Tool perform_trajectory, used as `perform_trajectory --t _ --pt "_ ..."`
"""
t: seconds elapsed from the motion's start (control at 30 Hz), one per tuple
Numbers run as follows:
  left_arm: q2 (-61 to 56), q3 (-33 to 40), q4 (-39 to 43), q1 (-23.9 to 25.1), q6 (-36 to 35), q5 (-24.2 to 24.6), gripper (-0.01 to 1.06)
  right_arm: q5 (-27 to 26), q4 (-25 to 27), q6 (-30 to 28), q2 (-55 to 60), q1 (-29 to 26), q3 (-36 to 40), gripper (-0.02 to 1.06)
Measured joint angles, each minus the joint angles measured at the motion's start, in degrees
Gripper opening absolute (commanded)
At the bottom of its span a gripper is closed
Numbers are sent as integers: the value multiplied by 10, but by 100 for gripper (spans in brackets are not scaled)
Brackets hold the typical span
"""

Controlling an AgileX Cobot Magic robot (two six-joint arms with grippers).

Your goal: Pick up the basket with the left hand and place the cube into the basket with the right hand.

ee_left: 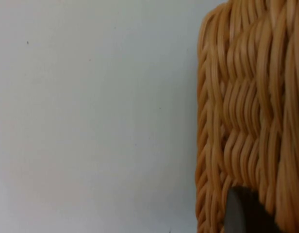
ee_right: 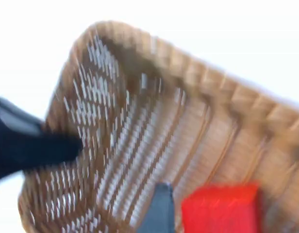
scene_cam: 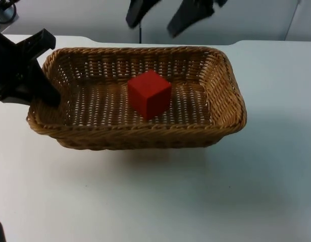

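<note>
Front and centre in the top view: a woven wicker basket [scene_cam: 223, 91], rectangular, its near long wall facing the camera, a soft shadow on the white table [scene_cam: 160, 201] just below that wall. Sitting inside on the basket floor, about at the middle: the red cube [scene_cam: 149, 94], one corner turned toward the camera, clear of all four walls.

Over at the basket's left short end, the left gripper [scene_cam: 43, 89], black, clamped on the rim there: one finger [scene_cam: 47, 93] reaching down inside against the weave, the rest of the hand outside the wall. Closed tight on the wicker, nothing else in its hold. Seen from the left wrist, the basket's outer weave [ee_left: 251, 111] running close alongside, a dark fingertip [ee_left: 246, 213] pressed against it, bare table [ee_left: 91, 116] beside.

Up at the far edge of the top view, beyond the basket's back rim, the right gripper [scene_cam: 154, 20], raised well above the table with two dark fingers hanging apart. Spread open, holding nothing, touching neither basket nor cube. From the right wrist, looking down into the basket [ee_right: 154, 107]: the cube [ee_right: 220, 208] on the floor of it beside a grey fingertip [ee_right: 159, 208], and the left gripper [ee_right: 30, 145] as a dark shape on the left rim.

Between the right gripper and the cube, open air; only the back wall of the basket standing between them at table level. Behind everything, the grey partition wall [scene_cam: 246, 20].
</note>
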Motion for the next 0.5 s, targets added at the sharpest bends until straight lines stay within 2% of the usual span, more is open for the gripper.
perform_trajectory --t 0.03,0.1,0.13,0.17,0.2,0.23,0.27,0.3,0.47,0.5 --pt "0 0 0 0 0 0 0 0 -21 10 -8 -10 -26 61" --pt "0 0 0 0 0 0 0 -1 -68 32 -34 -37 -59 39" --pt "0 0 0 0 0 0 0 -1 -68 32 -34 -37 -59 24" --pt "0 0 0 0 0 0 0 -2 -104 41 -58 -65 -69 24" --pt "0 0 0 0 0 0 0 -3 -116 45 -71 -81 -70 6" --pt "0 0 0 0 0 0 0 -3 -140 51 -96 -116 -72 0" --pt "0 0 0 0 0 0 0 -3 -146 54 -112 -143 -72 0" --pt "0 0 0 0 0 0 0 -3 -146 54 -112 -143 -72 0" --pt "0 0 0 0 0 0 0 -2 -147 56 -170 -253 -72 0" --pt "0 0 0 0 0 0 0 -2 -147 56 -170 -253 -72 0"
